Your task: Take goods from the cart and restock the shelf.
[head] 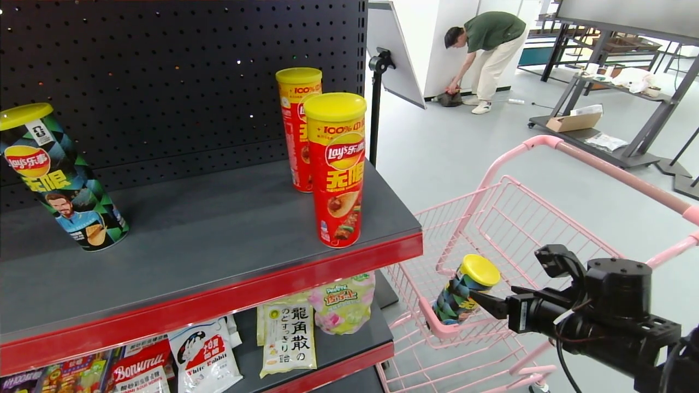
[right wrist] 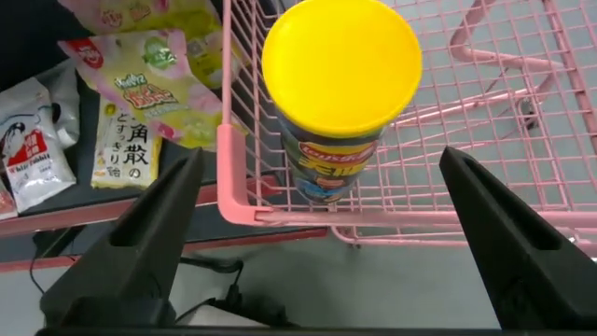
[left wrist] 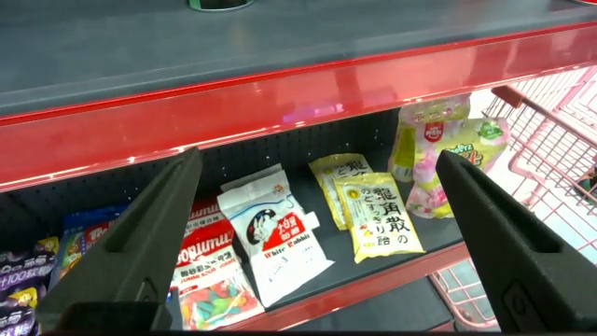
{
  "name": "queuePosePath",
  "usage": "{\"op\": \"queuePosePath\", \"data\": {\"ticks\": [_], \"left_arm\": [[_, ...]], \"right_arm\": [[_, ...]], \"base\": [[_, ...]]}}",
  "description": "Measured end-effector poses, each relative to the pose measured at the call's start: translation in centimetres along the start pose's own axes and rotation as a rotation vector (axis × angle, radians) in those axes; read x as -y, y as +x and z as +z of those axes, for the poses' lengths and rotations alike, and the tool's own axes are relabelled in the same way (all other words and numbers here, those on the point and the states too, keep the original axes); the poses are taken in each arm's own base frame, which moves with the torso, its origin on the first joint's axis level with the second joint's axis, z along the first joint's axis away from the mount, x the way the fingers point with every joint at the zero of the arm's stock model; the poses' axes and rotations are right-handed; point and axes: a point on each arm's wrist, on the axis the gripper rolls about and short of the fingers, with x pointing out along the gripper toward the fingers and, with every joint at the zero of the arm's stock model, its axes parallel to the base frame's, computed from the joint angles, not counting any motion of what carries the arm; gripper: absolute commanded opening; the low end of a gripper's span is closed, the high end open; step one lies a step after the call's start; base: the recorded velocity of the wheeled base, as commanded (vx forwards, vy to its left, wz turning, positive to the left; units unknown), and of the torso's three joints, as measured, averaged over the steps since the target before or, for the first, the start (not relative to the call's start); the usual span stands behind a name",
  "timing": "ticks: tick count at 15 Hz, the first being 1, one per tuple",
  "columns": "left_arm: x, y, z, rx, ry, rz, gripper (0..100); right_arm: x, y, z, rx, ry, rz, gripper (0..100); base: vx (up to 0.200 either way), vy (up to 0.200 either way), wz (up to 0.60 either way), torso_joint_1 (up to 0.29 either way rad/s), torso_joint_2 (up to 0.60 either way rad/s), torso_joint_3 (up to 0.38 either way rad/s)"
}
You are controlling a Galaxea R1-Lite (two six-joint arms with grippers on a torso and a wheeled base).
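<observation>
Nearest, right gripper with fingers spread wide, either side of a tall cylindrical crisp can, not touching it. Dark blue-and-green diamond pattern, flat yellow plastic lid, upright with a slight lean in the corner of the pink wire cart beside the shelf. Left gripper likewise spread apart, facing flat snack packets on the lower shelf. Farther, on the grey red-edged upper shelf: two red yellow-lidded cans, one matching dark can at the left.
</observation>
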Motion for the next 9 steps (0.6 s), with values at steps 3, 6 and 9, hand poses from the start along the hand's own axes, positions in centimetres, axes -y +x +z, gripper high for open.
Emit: {"op": "queuePosePath", "data": {"ticks": [3,6,9], "left_arm": [[0.0,0.0,0.0,0.0,0.0,0.0,100],[0.0,0.0,0.0,0.0,0.0,0.0,100],[0.0,0.0,0.0,0.0,0.0,0.0,100]], "right_arm": [[0.1,1.6,-1.0,-0.002,-0.004,0.005,100],[0.4,2.9,-1.6,0.005,-0.006,-0.002,100],[0.4,4.4,-2.0,0.006,-0.008,0.0,100]], "base": [[0.0,0.0,0.0,0.0,0.0,0.0],[0.0,0.0,0.0,0.0,0.0,0.0],[0.0,0.0,0.0,0.0,0.0,0.0]]}}
